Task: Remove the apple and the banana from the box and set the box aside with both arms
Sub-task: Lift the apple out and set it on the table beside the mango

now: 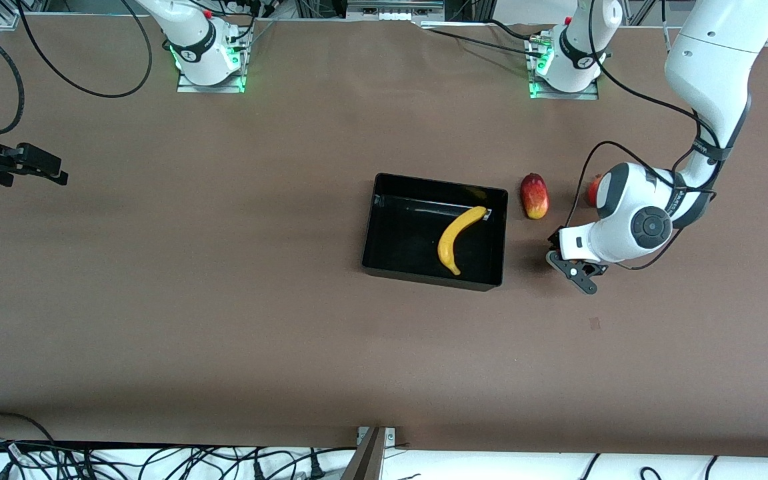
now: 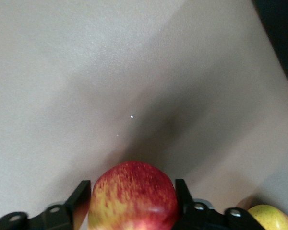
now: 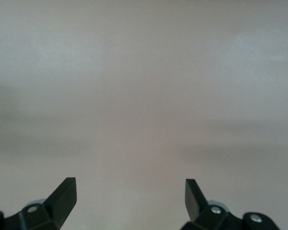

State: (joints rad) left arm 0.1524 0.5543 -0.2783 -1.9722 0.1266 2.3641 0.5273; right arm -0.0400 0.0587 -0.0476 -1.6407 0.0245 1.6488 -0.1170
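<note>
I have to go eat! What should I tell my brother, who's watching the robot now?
Left tool: low over the table beside the box, toward the left arm's end, with the apple at it; grip unclear.
Right tool: open, waiting at the right arm's end of the table.
Banana: lying in the box.
Done: apple is out of the box.
Left: leave the apple on the table, take out the banana, move the box aside with both arms.
</note>
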